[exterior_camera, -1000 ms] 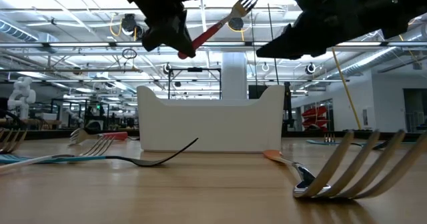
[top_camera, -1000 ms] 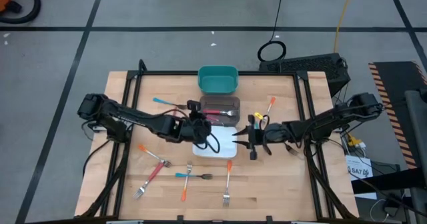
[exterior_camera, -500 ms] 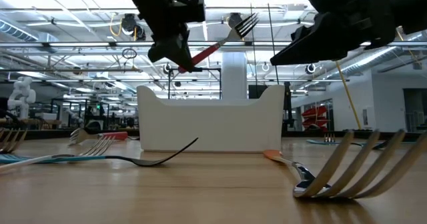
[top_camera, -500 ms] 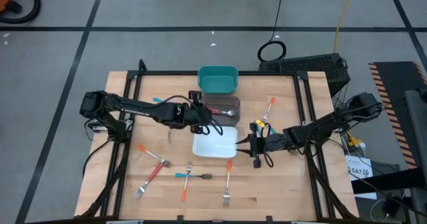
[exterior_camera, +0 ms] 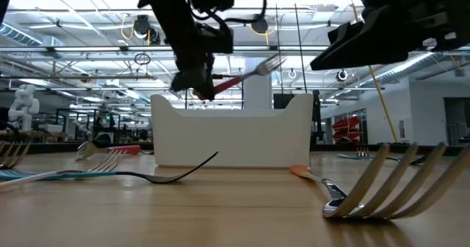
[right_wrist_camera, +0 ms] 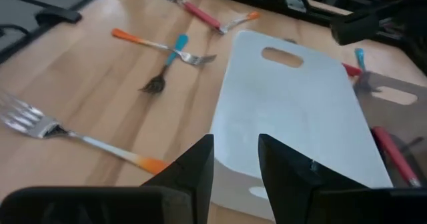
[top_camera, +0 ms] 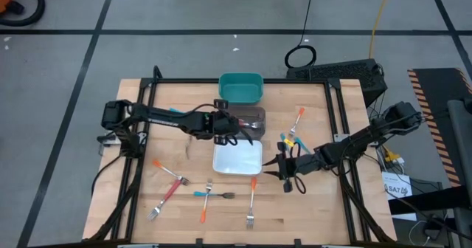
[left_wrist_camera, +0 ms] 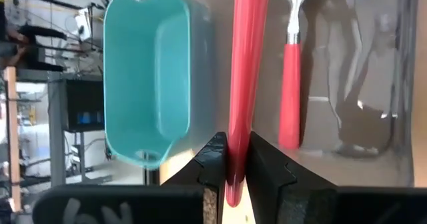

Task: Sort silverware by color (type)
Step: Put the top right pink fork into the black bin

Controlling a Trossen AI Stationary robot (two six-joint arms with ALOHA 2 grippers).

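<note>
Red-handled fork (left_wrist_camera: 247, 84) was pinched by its handle end in the left gripper (left_wrist_camera: 232, 159), over the dark bin (top_camera: 244, 121). Held so near the tip, it could swing and miss. Right gripper (right_wrist_camera: 235, 159) waited, jaws apart, beside the white bin (right_wrist_camera: 293, 111).

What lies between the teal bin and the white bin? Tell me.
The dark bin, the left gripper holding a red fork above it, in the high view.

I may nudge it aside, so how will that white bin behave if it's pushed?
The white bin looks like thin, empty plastic, so probably light. Sitting flat on smooth wood, it would likely slide, not tip. Its low, wide shape suggests it stays upright.
</note>
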